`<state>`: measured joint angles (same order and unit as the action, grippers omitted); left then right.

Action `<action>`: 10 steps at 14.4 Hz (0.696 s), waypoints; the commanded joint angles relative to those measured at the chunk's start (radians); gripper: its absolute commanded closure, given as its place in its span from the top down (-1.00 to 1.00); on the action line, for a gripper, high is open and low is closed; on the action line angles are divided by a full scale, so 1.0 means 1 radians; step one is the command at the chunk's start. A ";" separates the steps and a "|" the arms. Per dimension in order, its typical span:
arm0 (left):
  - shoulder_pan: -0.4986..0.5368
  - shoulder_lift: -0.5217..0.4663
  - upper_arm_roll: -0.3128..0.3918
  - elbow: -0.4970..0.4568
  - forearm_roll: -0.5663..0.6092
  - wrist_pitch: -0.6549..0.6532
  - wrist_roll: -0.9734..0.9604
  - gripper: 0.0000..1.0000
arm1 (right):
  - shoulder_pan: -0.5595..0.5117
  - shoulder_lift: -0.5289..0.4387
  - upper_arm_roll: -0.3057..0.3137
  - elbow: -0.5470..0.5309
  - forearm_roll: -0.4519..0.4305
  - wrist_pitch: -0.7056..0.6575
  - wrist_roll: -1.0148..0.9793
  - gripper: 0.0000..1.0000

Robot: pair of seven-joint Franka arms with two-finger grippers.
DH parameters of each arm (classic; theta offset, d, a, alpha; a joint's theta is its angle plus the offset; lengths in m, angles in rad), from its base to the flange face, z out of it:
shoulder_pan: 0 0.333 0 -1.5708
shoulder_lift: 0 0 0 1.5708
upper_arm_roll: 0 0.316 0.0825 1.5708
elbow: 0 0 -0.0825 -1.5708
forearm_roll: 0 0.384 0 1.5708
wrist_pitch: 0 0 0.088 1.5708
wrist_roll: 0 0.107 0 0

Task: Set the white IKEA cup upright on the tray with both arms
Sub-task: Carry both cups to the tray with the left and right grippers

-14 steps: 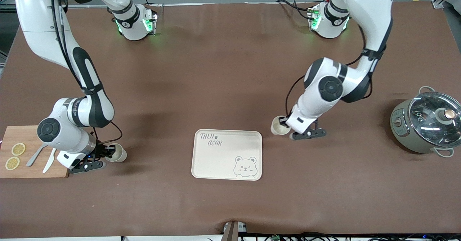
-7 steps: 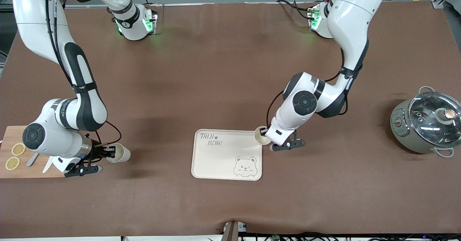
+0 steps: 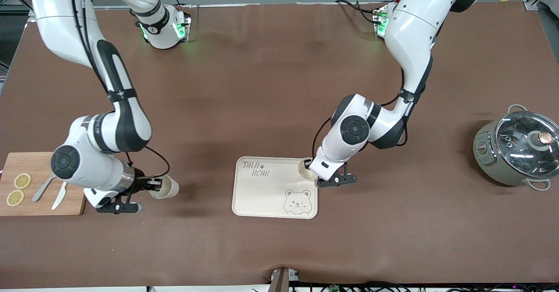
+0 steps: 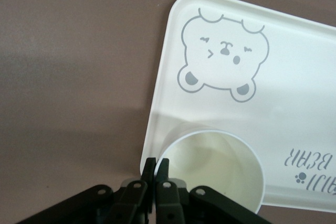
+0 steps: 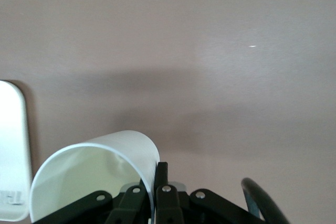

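Front view shows 2 white cups, each pinched by its rim. The left arm's cup (image 3: pixel 305 168) hangs mouth-up over the tray (image 3: pixel 266 196), above the tray's corner at 1 o'clock from the tray's middle, just above the bear face (image 3: pixel 297 201). The left claw (image 3: pixel 312 166) is clamped on that cup's rim at the cup's 3 o'clock side, so the cup's long axis stands near vertical and the drop is straight down. From the left wrist view the cup (image 4: pixel 212 169) sits over the tray's edge (image 4: pixel 157 108), not well inside it, so a small shift toward the tray's middle looks wise before release.

The right arm's cup (image 3: pixel 165 187) is over bare worktop (image 3: pixel 262 87), at 9 o'clock from the tray and well apart from it; the right claw (image 3: pixel 150 184) is clamped on its rim. A cutting board (image 3: pixel 41 183) and a pot (image 3: pixel 517 150) lie at the worktop's ends.
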<state>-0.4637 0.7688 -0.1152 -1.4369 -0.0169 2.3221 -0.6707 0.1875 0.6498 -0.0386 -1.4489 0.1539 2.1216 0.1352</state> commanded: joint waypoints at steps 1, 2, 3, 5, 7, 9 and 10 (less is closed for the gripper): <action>-0.099 0.043 0.101 0.065 0.023 -0.017 -0.027 -1.00 | 0.053 -0.021 -0.006 0.013 0.009 -0.015 0.137 -1.00; -0.127 0.055 0.132 0.079 0.023 -0.016 -0.027 -1.00 | 0.078 -0.016 -0.007 0.021 0.007 -0.015 0.191 -1.00; -0.142 0.066 0.150 0.090 0.021 -0.016 -0.027 -1.00 | 0.108 -0.013 -0.007 0.022 0.003 -0.015 0.254 -1.00; -0.144 0.082 0.154 0.110 0.021 -0.012 -0.026 -1.00 | 0.162 -0.003 -0.009 0.033 0.000 -0.002 0.354 -1.00; -0.145 0.089 0.154 0.115 0.021 0.002 -0.026 -1.00 | 0.194 0.019 -0.009 0.065 0.000 0.000 0.427 -1.00; -0.151 0.089 0.152 0.115 0.020 0.007 -0.045 -1.00 | 0.220 0.034 -0.009 0.084 -0.004 0.004 0.477 -1.00; -0.150 0.086 0.152 0.115 0.018 0.005 -0.094 -0.74 | 0.231 0.048 -0.009 0.094 -0.004 0.014 0.507 -1.00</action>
<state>-0.6004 0.8352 0.0246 -1.3547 -0.0168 2.3246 -0.6911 0.4013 0.6576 -0.0376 -1.4085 0.1535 2.1323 0.5834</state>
